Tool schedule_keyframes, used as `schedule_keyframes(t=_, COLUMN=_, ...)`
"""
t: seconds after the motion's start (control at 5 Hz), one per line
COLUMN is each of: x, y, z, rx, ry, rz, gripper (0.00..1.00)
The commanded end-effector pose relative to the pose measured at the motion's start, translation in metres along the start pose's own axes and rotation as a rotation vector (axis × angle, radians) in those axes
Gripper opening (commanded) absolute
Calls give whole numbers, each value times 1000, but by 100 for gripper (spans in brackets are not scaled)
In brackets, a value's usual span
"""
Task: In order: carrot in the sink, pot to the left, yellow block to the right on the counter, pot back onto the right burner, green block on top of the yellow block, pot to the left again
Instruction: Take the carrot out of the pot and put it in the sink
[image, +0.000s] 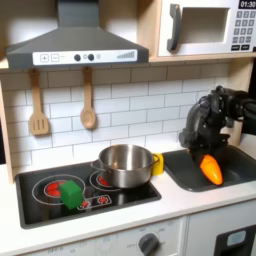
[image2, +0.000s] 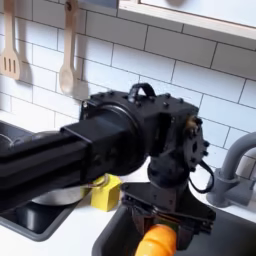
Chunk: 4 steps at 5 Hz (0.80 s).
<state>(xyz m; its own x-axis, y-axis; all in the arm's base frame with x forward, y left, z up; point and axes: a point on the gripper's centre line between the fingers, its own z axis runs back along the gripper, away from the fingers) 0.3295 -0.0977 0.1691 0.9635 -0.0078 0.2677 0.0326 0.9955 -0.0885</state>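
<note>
In the first exterior view the steel pot stands on the right burner of the black cooktop. The yellow block sits on the counter, touching the pot's right side. The green block lies on the left burner. My gripper hangs over the dark sink, shut on the orange carrot, which points tip down into the basin. In the second exterior view the gripper holds the carrot low over the sink, with the yellow block to its left.
The grey faucet curves up behind the sink on the second exterior view's right. Two wooden utensils hang on the tiled wall behind the stove. A range hood and a microwave sit overhead.
</note>
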Motion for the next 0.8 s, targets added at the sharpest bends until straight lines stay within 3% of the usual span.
schedule_keyframes(t=0.0, x=1, y=-1, z=-3, rx=3, ry=-17, rz=13, gripper=0)
schedule_keyframes(t=0.6, x=18, y=0, z=-9, rx=3, ry=-14, rz=-5, gripper=0)
